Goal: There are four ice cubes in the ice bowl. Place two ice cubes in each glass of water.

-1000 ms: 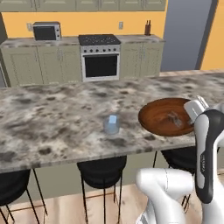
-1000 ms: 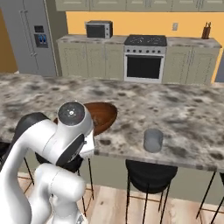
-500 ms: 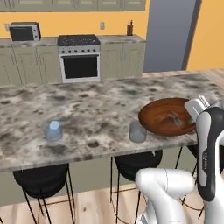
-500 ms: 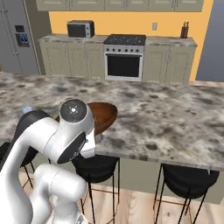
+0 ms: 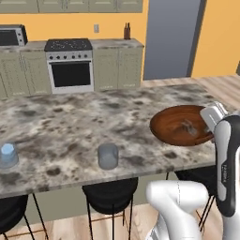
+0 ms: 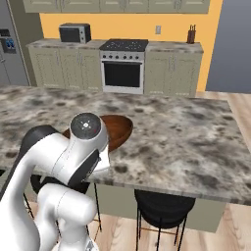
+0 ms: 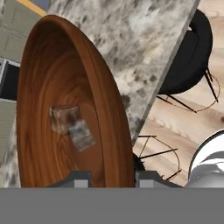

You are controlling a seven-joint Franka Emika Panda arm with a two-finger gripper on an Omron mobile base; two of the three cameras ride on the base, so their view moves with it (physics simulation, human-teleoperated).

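The ice bowl (image 5: 174,123), glossy reddish-brown wood, sits near the counter's right end. My gripper (image 5: 211,123) is at its near right rim. In the hand view the bowl (image 7: 48,78) looms large, its rim runs between my fingertips (image 7: 78,177), and my gripper (image 7: 112,177) is shut on it. Two pale ice cubes (image 7: 70,124) lie touching on the bowl's floor, seen faintly as ice cubes (image 5: 188,125). One glass of water (image 5: 108,156) stands near the front edge left of the bowl. A second glass (image 5: 8,154), paler blue at the top, is at the far left. My arm hides part of the bowl (image 6: 117,128).
The granite counter (image 5: 70,117) ends just right of the bowl, with wooden floor beyond. Black stools (image 5: 110,197) (image 6: 164,208) stand under its front edge. A stove (image 5: 70,70) and cabinets line the back wall, and a grey fridge (image 5: 171,37) stands to the left.
The whole picture has shifted, so the base has driven. The bowl kept its place against my arm, while the glasses slid left in the left base view and left the right one.
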